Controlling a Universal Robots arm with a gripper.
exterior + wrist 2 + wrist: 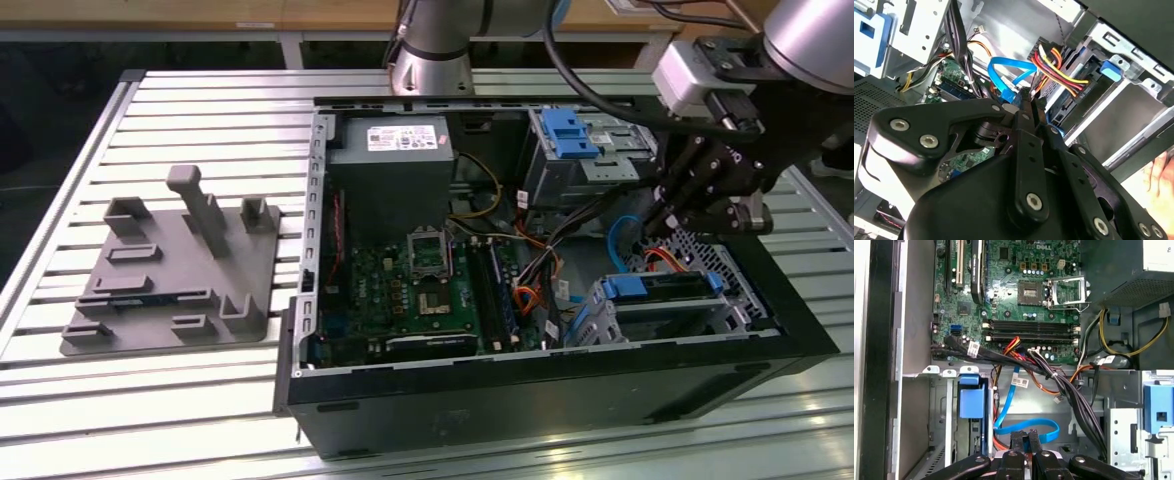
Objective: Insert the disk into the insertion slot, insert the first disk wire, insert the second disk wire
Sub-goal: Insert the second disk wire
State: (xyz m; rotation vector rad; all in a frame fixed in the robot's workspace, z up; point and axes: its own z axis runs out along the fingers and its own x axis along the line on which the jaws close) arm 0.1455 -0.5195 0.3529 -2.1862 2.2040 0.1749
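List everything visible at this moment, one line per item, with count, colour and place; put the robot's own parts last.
computer case: one, black, open on the slatted table.
motherboard: one, green, on the case floor.
power supply: one, grey, far end of the case.
disk: one, blue-framed, seated in the insertion slot.
drive bay: one, grey with blue latch, far corner.
blue cable: one, flat, looped near the claw.
fixture: one, grey, at the exterior view's left.
arm: one, silver.
claw: one, black, above the disk, closed around the blue cable.
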